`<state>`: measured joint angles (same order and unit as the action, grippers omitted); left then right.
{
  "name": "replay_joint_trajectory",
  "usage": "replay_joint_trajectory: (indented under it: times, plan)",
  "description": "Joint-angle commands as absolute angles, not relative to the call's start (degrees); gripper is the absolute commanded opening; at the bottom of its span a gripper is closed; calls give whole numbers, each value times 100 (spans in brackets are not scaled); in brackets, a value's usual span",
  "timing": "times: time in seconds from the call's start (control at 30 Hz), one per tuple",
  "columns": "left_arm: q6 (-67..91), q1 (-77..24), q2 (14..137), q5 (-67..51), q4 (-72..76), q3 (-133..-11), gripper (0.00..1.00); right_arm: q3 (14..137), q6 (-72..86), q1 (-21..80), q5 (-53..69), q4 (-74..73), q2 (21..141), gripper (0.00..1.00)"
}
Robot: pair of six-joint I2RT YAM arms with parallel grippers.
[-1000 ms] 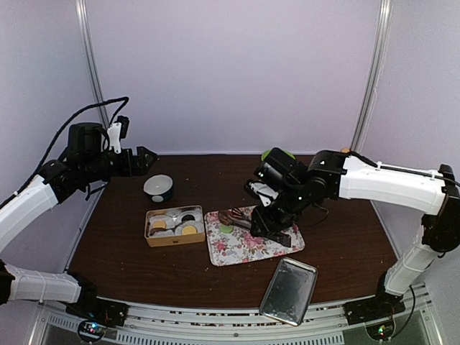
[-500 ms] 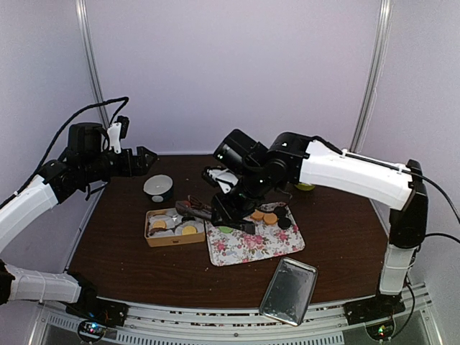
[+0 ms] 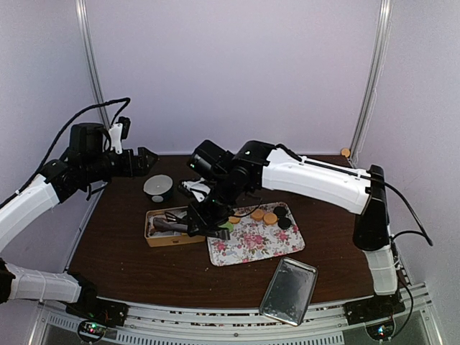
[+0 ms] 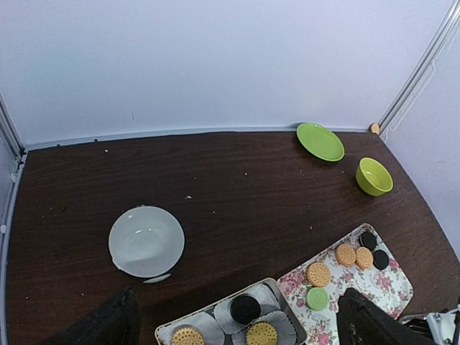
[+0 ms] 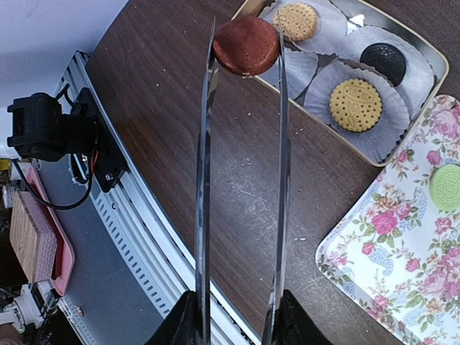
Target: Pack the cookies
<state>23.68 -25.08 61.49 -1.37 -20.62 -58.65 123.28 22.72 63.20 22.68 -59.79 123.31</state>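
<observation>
Dark red cookie (image 5: 246, 44) has travelled. A second ago the right arm was over the floral tray (image 3: 248, 244). Half a second ago it was midway. Now it's stretched left past the tray, with the metal tongs (image 5: 204, 187) over the cookie box (image 3: 172, 240). Left arm hasn't moved in that time. The tray cookies that arm was covering are now exposed: three orange-yellow cookies (image 4: 346, 254), two black cookies (image 4: 381, 259) and one light green cookie (image 5: 449, 185).

Right gripper (image 5: 236, 316): fingers pressed on the two tong blades, squeezing them. The blades run near-parallel and are not fully together. The cookie is pinched by its rim between the blade tips, at the end far from the fingers, with its flat face toward the wrist camera. In that view it overlaps the box's corner and an unfilled white paper cup (image 5: 296, 66). Can't tell whether it touches the cup.

Box holds three packed cookies (image 5: 358, 104), two orange-yellow and one black, each in a paper cup.

Left gripper (image 3: 146, 160): jaws spread wide with nothing between them, raised at the far left, well apart from the box.
</observation>
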Motion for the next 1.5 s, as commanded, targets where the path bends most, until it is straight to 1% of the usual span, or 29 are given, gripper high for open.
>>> replay_joint_trajectory:
  times: [0.0, 0.5, 1.47]
  plan:
    - [2382, -2478, 6151, -217, -1767, -6000, 98, 12548, 2432, 6326, 2729, -5815, 12545, 33]
    - [2391, -2474, 6114, -250, -1765, -5997, 98, 12604, 2905, 6179, 3075, -5278, 12867, 33]
    - [2399, -2475, 6102, -298, -1762, -6011, 98, 12536, 3044, 6013, 3217, -5121, 13104, 33]
